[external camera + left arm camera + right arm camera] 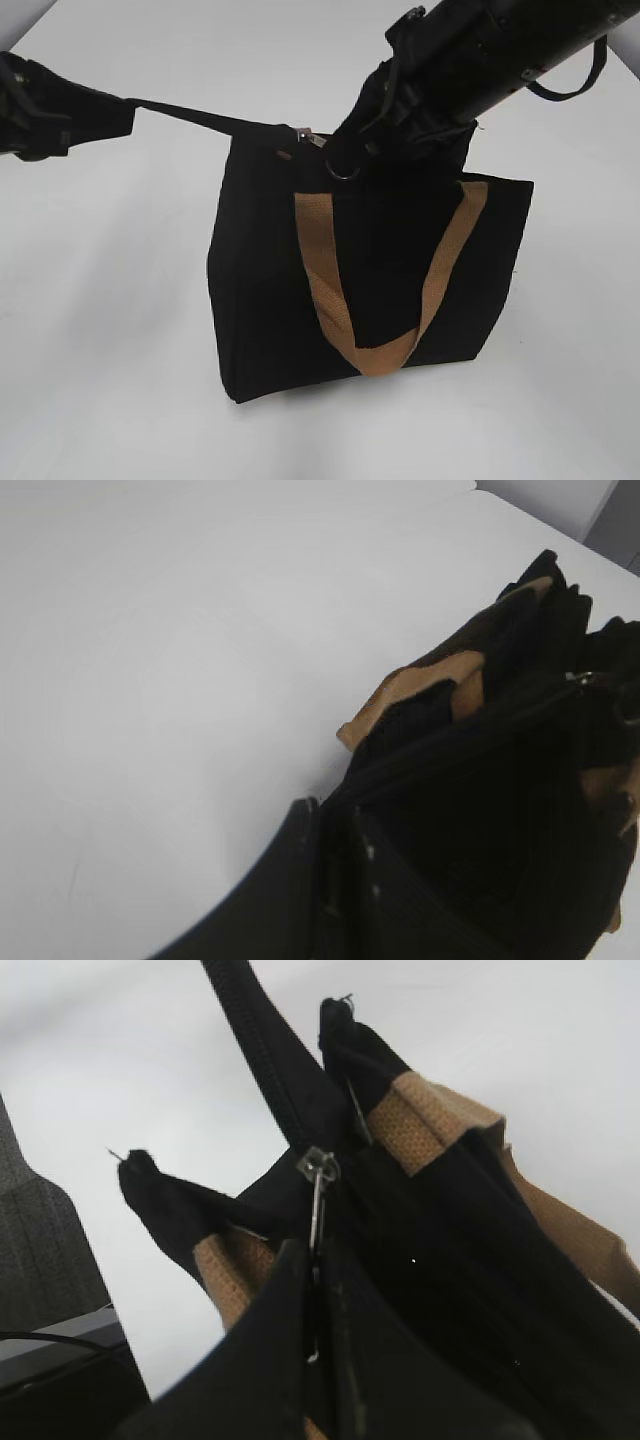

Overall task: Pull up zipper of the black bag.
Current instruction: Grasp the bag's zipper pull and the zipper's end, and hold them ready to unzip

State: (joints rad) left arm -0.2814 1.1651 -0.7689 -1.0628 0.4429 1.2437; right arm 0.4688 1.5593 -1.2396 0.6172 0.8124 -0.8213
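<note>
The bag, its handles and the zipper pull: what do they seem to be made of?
Bag: matte black woven fabric, probably canvas or nylon; it creases softly and shows no shine.
Handles: tan webbing; a coarse ribbed weave shows in the right wrist view.
Zipper pull: silvery metal ring, apparently steel or plated; it glints.

The right gripper (352, 160) covers the black bag (270, 300) top, hiding much of the zipper (316, 1175). The left gripper (120, 108) is cut off at the exterior view's left edge, its fingertips indistinct against a black tab.
</note>
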